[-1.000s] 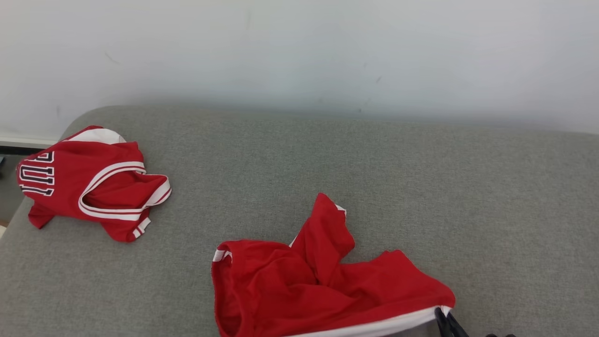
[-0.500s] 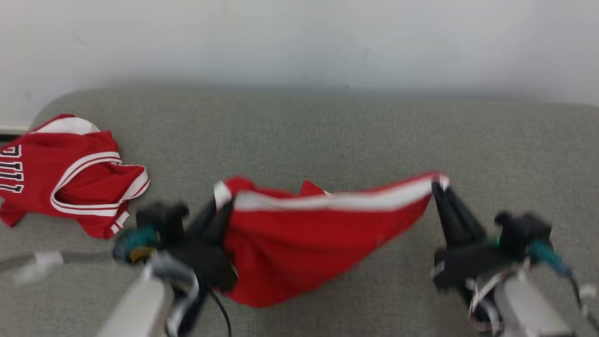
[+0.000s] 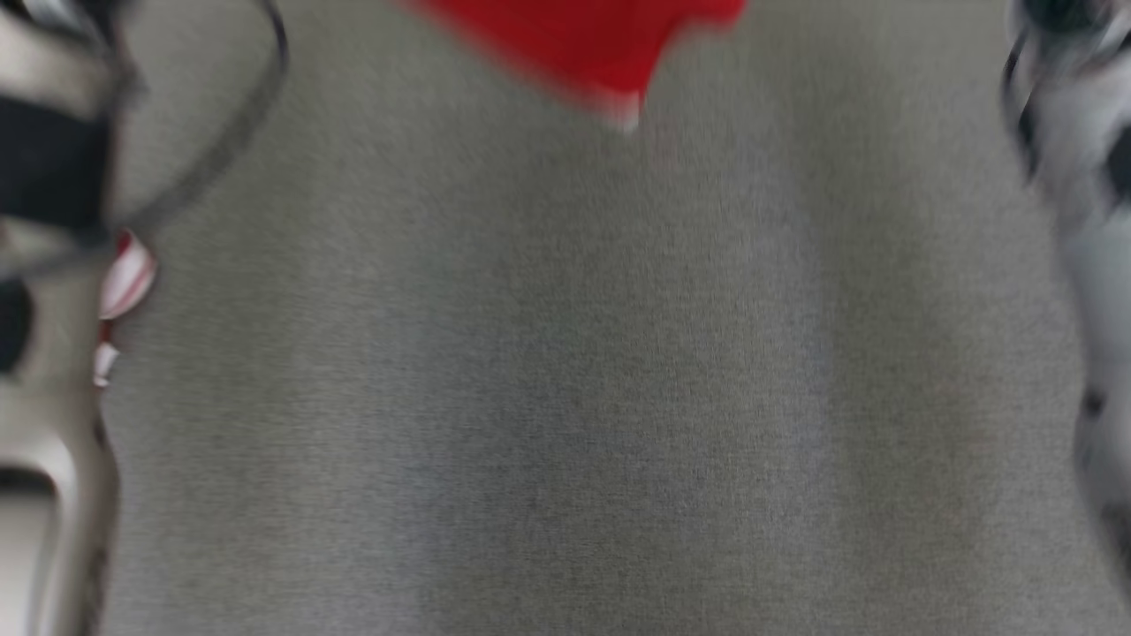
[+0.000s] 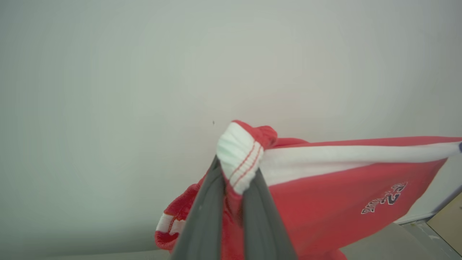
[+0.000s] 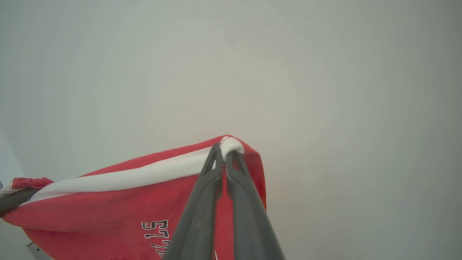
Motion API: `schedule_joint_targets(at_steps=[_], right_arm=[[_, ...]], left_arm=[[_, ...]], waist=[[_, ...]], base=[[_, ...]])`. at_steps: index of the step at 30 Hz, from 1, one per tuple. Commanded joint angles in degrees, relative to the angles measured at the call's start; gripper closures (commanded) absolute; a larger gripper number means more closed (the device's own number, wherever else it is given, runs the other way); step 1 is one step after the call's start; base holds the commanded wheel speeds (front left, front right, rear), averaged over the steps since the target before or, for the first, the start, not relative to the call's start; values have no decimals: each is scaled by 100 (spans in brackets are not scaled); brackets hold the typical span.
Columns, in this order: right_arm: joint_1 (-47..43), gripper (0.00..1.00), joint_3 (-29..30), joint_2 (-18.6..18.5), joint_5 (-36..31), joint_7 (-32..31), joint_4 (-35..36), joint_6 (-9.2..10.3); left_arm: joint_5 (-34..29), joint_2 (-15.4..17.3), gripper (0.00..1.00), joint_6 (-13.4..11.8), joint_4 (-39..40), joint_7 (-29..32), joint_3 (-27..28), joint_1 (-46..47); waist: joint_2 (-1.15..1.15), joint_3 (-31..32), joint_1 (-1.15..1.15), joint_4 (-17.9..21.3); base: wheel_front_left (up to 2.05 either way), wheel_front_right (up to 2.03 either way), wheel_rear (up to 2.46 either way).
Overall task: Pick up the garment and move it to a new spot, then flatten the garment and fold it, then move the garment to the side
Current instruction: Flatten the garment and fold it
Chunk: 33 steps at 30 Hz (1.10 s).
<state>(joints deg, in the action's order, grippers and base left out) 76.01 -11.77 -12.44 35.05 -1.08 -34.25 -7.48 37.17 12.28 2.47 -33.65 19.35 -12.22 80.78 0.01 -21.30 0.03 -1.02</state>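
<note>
The garment is a pair of red shorts [image 4: 325, 195] with a white waistband and small lettering, held up in the air. My left gripper [image 4: 236, 169] is shut on one bunched end of the waistband. My right gripper [image 5: 224, 150] is shut on the other end, so the band [image 5: 137, 177] is stretched between them. In the blurred head view the lower tip of the shorts [image 3: 583, 44] hangs at the top edge above the grey cushion [image 3: 565, 397]. My pale forearms stand at the left [image 3: 44, 265] and right [image 3: 1087, 221] edges.
A red and white striped edge of a second garment [image 3: 124, 274] peeks out beside my left forearm. A plain white wall [image 4: 144, 72] stands behind the shorts. A strip of floor [image 4: 447, 220] shows at the lower right of the left wrist view.
Both grippers have lifted the shorts off the cushion and raised them, stretched by the waistband. The head camera has tilted down, so the whole picture has shifted.
</note>
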Motion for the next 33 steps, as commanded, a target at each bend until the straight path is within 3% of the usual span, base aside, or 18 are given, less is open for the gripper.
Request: schedule_joint_targets(at_steps=[1, 4, 8, 15, 19, 24, 28, 33], right_arm=[[514, 100, 78, 29, -33, 18, -234, -5], [1500, 100, 200, 122, -144, 158, -792, -5], [2348, 100, 171, 251, -319, 438, -1356, -6], [2649, 100, -114, 287, -292, 919, -1810, -6], [2189, 100, -500, 221, -87, 1208, -1809, -6], [1113, 100, -1198, -126, 252, 1490, -1318, -6], [-146, 100, -1570, -550, 594, 1599, -690, -5], [-1793, 100, -1629, -1029, 886, 1634, 85, 7]], left_arm=[[-94, -17, 100, -94, -215, 26, 55, 480], [-113, -158, 100, -209, -670, -145, 124, 1410], [-184, -351, 100, -147, -1192, -512, 59, 2244], [7, -542, 100, 14, -1857, -1266, 239, 2550], [111, -563, 100, 247, -2134, -1750, 304, 2165], [430, -578, 100, 473, -2067, -2349, 372, 1159], [818, -559, 100, 489, -1647, -2816, 512, 5], [1135, -517, 100, 488, -682, -3114, 470, -1853]], waist=[[-1, -1008, -3, 422], [-1, -1304, -3, 538], [-1, -1556, -3, 615], [-1, -1639, -3, 561], [-1, -1485, -3, 526], [-1, -1073, -3, 490], [-1, -626, -3, 477], [-1, -127, -3, 413]], base=[[0, 0, 0], [0, 0, 0], [0, 0, 0], [0, 0, 0], [0, 0, 0], [0, 0, 0], [0, 0, 0], [0, 0, 0]])
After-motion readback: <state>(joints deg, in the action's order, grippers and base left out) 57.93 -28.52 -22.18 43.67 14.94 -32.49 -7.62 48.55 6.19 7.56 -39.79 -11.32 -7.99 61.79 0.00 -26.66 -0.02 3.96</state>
